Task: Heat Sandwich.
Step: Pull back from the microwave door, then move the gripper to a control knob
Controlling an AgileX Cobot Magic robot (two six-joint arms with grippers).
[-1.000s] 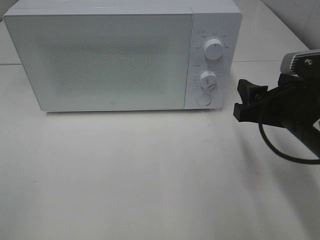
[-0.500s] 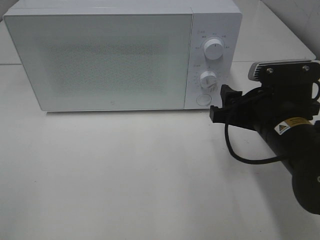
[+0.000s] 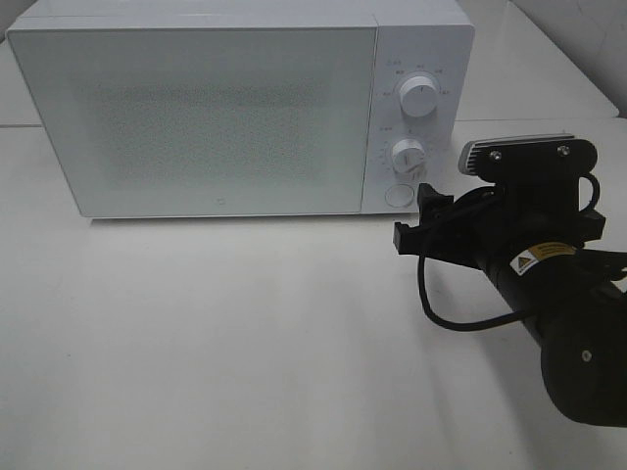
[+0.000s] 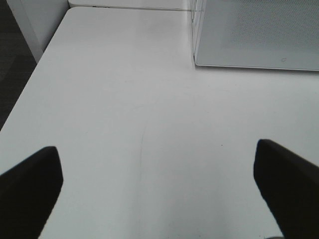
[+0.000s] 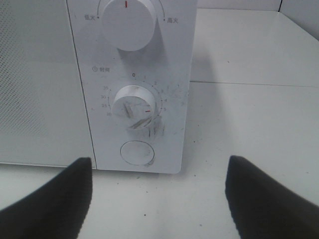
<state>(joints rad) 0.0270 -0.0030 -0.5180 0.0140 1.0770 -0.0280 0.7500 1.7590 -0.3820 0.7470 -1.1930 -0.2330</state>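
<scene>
The white microwave (image 3: 225,108) stands at the back of the white tabletop (image 3: 245,343) with its door (image 3: 196,117) closed. The door's speckled window shows nothing of the inside. The sandwich shows in no view, so I cannot tell where it is.

The right gripper (image 3: 415,217) reaches in from the right and hangs low, just in front of the microwave's control panel, near its lower right corner. Its jaws stand apart with nothing between them. In the right wrist view the gripper (image 5: 159,199) faces the panel squarely. The round button (image 5: 136,153) lies in line with the gap between the fingers (image 5: 55,199), the lower knob (image 5: 132,105) is above it, and the upper knob (image 5: 127,22) is higher still. The fingertips are short of the panel, not touching it. A black cable (image 3: 460,318) loops under the arm.

The left gripper (image 4: 159,194) appears only in its wrist view. Its jaws are spread wide, it holds nothing, and it hangs over bare tabletop, with the microwave's lower front corner (image 4: 197,62) well ahead of it.
</scene>
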